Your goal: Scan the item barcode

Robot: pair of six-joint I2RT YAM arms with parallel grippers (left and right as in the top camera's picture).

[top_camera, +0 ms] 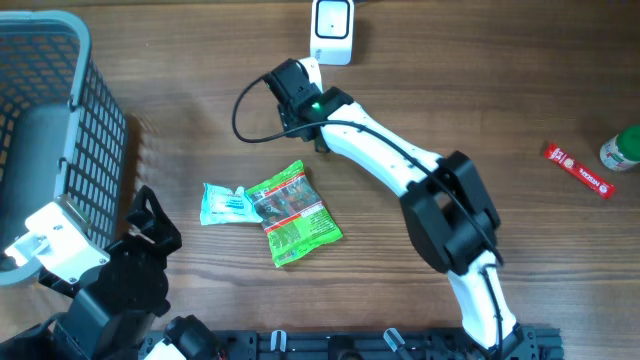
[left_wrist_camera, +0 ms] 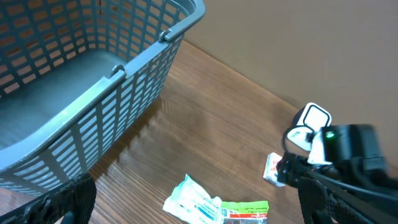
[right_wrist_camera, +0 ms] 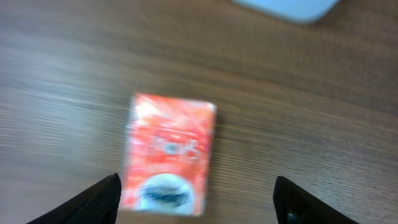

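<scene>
A red packet (right_wrist_camera: 168, 155) with a white oval mark lies flat on the wood, blurred in the right wrist view. My right gripper (right_wrist_camera: 199, 208) hovers over it, open, one dark finger on each side and neither touching it. The left wrist view shows the same packet (left_wrist_camera: 272, 169) under the right arm's wrist (left_wrist_camera: 348, 149). The white scanner (top_camera: 332, 30) stands at the table's far edge, just beyond the right gripper (top_camera: 295, 85). My left gripper (left_wrist_camera: 196, 208) is open and empty, high at the front left (top_camera: 150, 230).
A green snack packet (top_camera: 295, 215) and a pale teal-and-white packet (top_camera: 225, 203) lie side by side mid-table. A grey mesh basket (top_camera: 60, 100) fills the left side. A red stick pack (top_camera: 578, 170) and a green-capped bottle (top_camera: 622, 150) sit far right.
</scene>
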